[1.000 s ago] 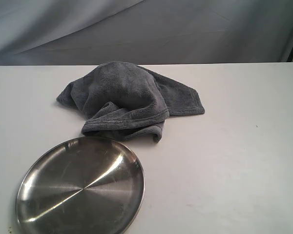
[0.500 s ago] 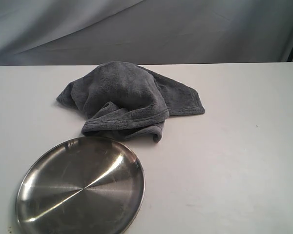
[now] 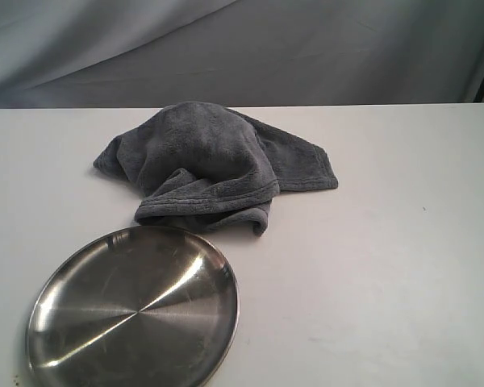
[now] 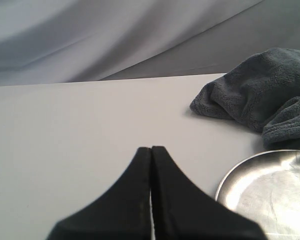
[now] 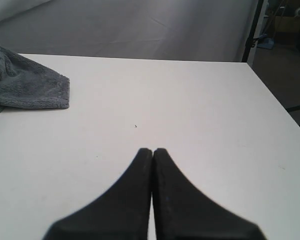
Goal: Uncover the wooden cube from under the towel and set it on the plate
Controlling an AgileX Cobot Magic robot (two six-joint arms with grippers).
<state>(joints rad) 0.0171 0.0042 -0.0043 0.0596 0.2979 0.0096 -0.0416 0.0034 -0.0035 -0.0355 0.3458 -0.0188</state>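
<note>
The dark grey towel (image 3: 214, 161) lies bunched in a mound on the white table, just behind the steel plate (image 3: 133, 310) at the front left. The wooden cube is hidden; no part of it shows. Neither gripper appears in the exterior view. In the left wrist view my left gripper (image 4: 151, 148) is shut and empty above bare table, with the towel (image 4: 262, 92) and the plate rim (image 4: 250, 170) off to one side. My right gripper (image 5: 153, 149) is shut and empty too, with a towel corner (image 5: 27, 85) some way ahead of it.
The white table (image 3: 387, 266) ends at a far edge in front of a grey draped backdrop (image 3: 306, 48). Its side edge (image 5: 275, 100) shows in the right wrist view, with a dark stand and floor beyond.
</note>
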